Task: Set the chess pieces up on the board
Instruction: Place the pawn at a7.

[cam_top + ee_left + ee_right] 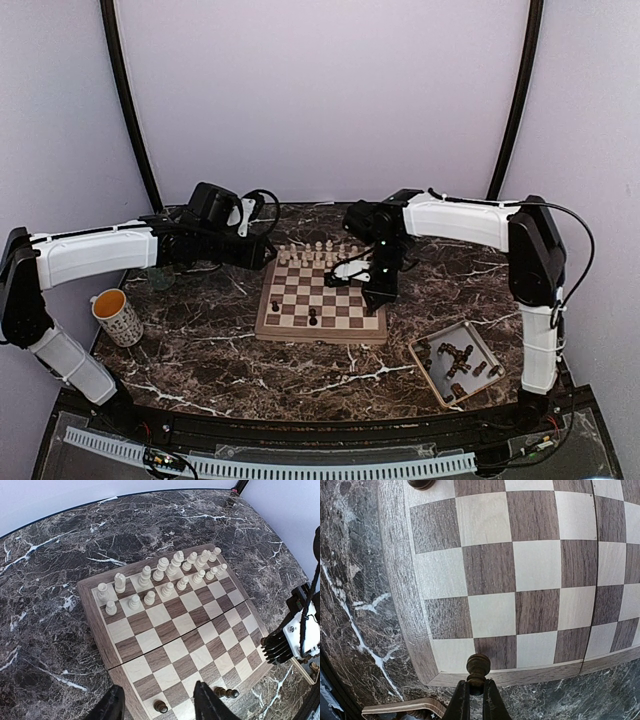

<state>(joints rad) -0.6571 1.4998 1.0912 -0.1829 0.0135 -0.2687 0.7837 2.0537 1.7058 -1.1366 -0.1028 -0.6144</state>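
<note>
Chess pieces: most of the dark men are heaped in the tray, lower right of the overhead view. Two already sit on the board near its front edge, and one pawn is up in the air right now!
Held pawn: lower centre of the right wrist view, over the board's corner rim, base poking out past the fingertips. Touching wood or not, I can't tell.
Right gripper: holding that pawn by its head.
Board: centre of the overhead view, with pale pieces lined up in the two far rows and the near rows almost bare.
Step in hand: placing this pawn, I'd say. Carry it inward off the rim, centre it on one square and get the base flat. Then let go gently so it doesn't topple.
Left gripper: fingers spread, nothing between them, hovering above the board's edge.
Tray: shallow and beige, with dark men lying jumbled inside. Plenty left to place.
Mug: far left on the table; contents not visible.
</note>
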